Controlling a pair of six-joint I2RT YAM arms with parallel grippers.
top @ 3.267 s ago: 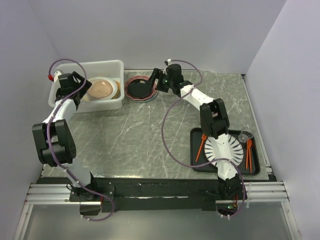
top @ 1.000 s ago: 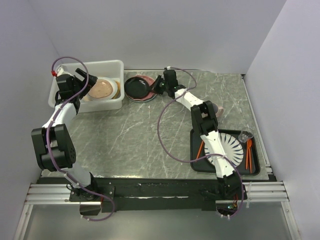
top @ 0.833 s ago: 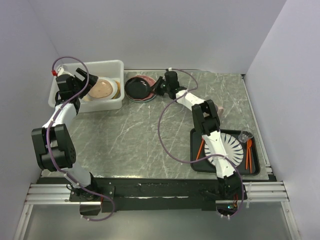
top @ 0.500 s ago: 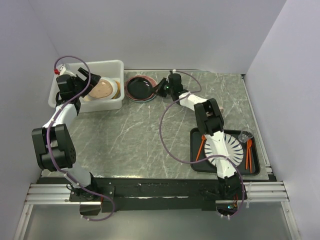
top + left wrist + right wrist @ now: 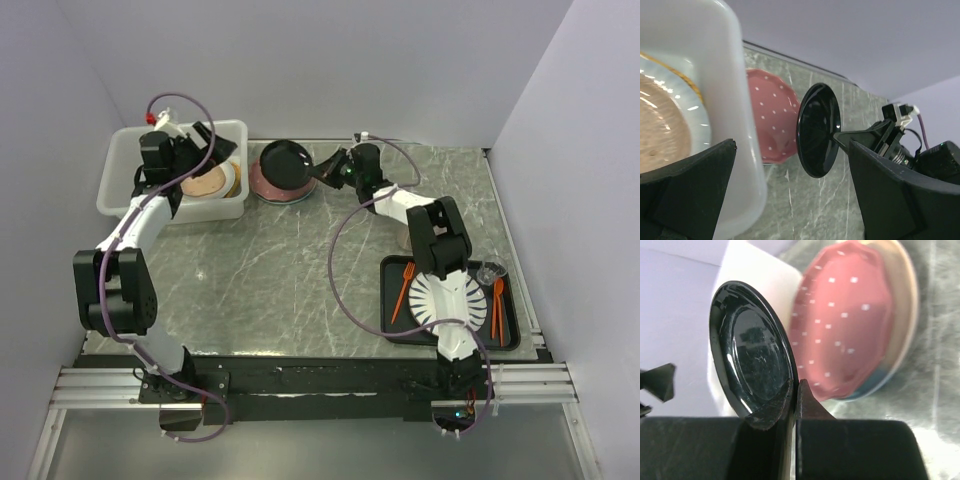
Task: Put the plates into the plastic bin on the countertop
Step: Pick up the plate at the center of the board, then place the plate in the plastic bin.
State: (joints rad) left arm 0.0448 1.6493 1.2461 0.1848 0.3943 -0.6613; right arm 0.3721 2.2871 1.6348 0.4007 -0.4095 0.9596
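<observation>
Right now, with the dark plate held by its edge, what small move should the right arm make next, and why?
Probably ease the dark plate slightly right and toward the front, for the open left gripper to take. The right gripper is shut on its edge, it hangs tilted above the pink dotted plate, and the bin is just beside.

Open grey-green marble-look countertop (image 5: 260, 270) across centre and lower left, translucent white plastic bin (image 5: 228, 126) upper left, left gripper (image 5: 205, 150) spread over its opening, glossy black round plate (image 5: 285, 160) tilted just right of its wall, black rectangular tray (image 5: 395, 335) lower right.
</observation>
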